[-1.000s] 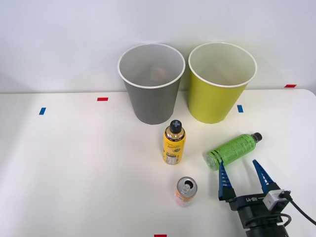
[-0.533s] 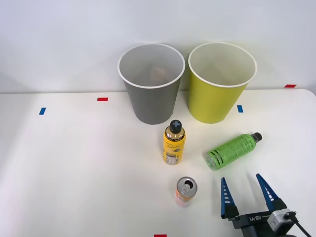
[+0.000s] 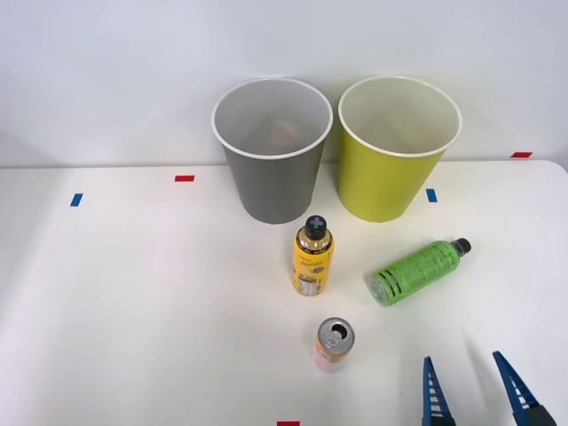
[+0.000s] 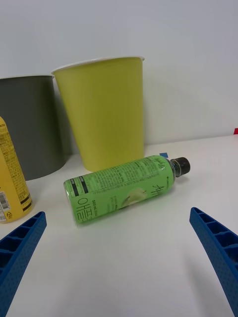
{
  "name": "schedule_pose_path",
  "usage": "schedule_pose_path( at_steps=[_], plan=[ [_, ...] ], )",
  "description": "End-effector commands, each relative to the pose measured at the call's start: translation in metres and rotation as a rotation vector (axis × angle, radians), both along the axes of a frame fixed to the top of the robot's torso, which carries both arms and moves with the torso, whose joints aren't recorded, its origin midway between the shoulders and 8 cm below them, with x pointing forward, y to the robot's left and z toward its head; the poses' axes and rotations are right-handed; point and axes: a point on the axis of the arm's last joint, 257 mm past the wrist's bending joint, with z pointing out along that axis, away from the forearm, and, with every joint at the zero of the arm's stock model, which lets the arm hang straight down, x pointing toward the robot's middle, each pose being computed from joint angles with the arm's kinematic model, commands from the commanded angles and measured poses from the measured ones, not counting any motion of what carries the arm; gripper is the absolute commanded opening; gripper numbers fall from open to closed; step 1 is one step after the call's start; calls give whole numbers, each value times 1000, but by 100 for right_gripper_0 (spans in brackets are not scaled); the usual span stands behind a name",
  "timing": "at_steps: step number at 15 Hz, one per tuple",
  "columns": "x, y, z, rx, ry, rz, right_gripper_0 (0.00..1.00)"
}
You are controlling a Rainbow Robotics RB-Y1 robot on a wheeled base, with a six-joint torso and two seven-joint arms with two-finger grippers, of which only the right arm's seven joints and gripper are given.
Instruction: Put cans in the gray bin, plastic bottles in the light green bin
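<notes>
The gray bin [image 3: 271, 186] and the light green bin [image 3: 395, 182] stand side by side at the back of the white table. A faint reddish shape lies inside the gray one. In front of them, the yellow-labelled plastic bottle [image 3: 312, 259] stands upright, and the green plastic bottle [image 3: 415, 272] lies on its side, cap toward the back right. A pale orange can [image 3: 335, 344] stands nearer the front. My right gripper [image 3: 473, 395] is open at the front right edge, well short of the green bottle [image 4: 124, 190]. Nothing is between its fingers [image 4: 20, 247]; the light green bin [image 4: 106, 114] rises behind.
Small tape marks dot the table: red [image 3: 184, 178], blue [image 3: 76, 200], blue [image 3: 431, 195], red [image 3: 522, 154] and red [image 3: 288, 423]. A plain wall closes off the back. The gray bin [image 4: 29, 126] and yellow bottle [image 4: 10, 183] show beside the green bottle.
My right gripper has drawn back from the green bottle toward the table's front edge, staying open. The bottles, the can and the bins have not moved.
</notes>
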Motion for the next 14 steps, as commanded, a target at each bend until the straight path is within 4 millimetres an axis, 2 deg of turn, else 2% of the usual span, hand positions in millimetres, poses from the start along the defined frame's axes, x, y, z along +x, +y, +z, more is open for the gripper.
schedule_pose_path(
  at_steps=[1,9,14],
  plan=[
    [-22,-6,-9,-15,35,-25,100],
    [-28,10,-15,-14,53,-6,100],
    [-28,10,-15,-14,53,-6,100]
  ],
)
